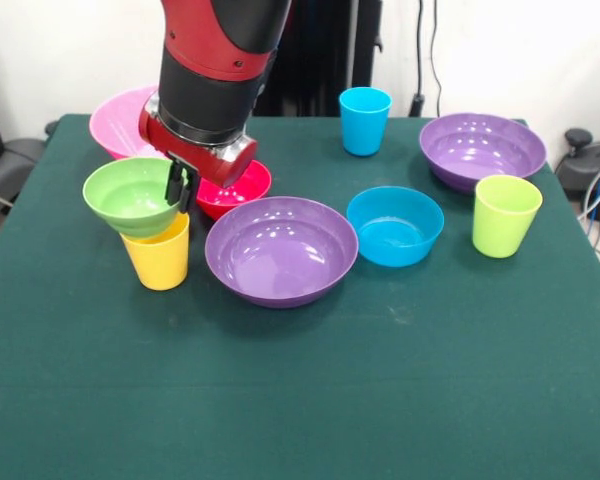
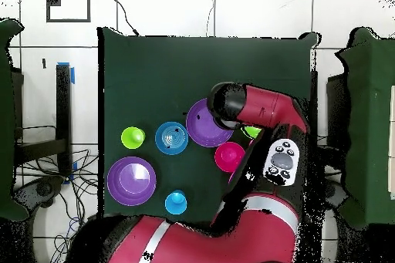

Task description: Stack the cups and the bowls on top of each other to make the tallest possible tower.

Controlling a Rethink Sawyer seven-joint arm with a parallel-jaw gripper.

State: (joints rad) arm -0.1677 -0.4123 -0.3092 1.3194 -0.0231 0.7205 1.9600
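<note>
My gripper [image 1: 180,187] is shut on the right rim of the small green bowl [image 1: 133,196], which sits slightly tilted on top of the yellow cup [image 1: 159,254] at the left. In the overhead view only an edge of the green bowl [image 2: 251,131] shows beside the arm, and the yellow cup is hidden. The small red bowl [image 1: 238,190] lies just behind the gripper. The large pink bowl [image 1: 123,121] is behind that, partly hidden by the arm. The red cup is out of view.
One purple bowl [image 1: 280,250] lies at the centre, right of the yellow cup. The blue bowl [image 1: 395,225], the lime green cup [image 1: 506,215], the second purple bowl [image 1: 482,150] and the blue cup [image 1: 365,120] stand to the right.
</note>
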